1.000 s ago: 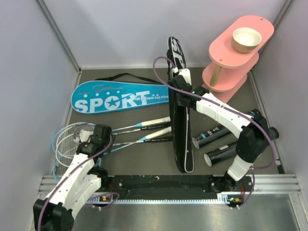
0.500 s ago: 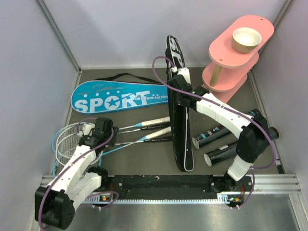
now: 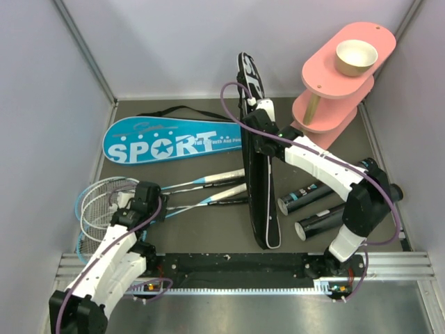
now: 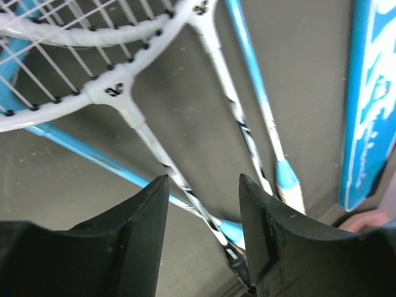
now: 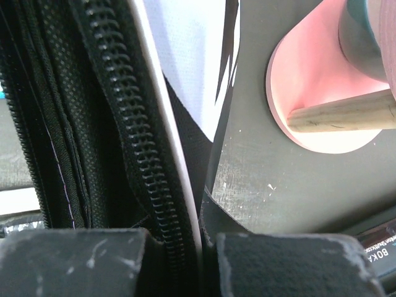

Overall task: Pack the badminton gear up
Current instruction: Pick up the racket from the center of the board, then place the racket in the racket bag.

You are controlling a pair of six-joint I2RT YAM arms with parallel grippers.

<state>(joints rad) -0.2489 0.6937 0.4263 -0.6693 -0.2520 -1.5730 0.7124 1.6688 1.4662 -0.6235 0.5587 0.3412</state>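
Black mesh and a coarse zip [image 5: 133, 124] fill the right wrist view. There the black bag [image 3: 259, 188] is pinched at its white-piped edge by the right gripper [image 5: 201, 247], whose pads are pressed together on it. From above, those fingers are hidden behind the wrist. The bag is stood on its long edge mid-table [image 3: 208, 229], and its lettering is only partly legible. Two glossy tubes [image 3: 302, 198] are laid right of it, partly covered by the right arm.

The left gripper [image 4: 203, 184] is held with fingers spread either side of a thin white shaft [image 4: 168, 166]; whether it is touched cannot be told. The strung heads of the rackets [image 3: 104, 202] are partly covered by the left arm, and their grips are run up to the black bag. The blue bag [image 3: 174, 143] is laid flat behind them and is cut off in the left wrist view. A pink stand [image 3: 334, 83] with a tan bowl [image 3: 356, 57] is set at the far right.
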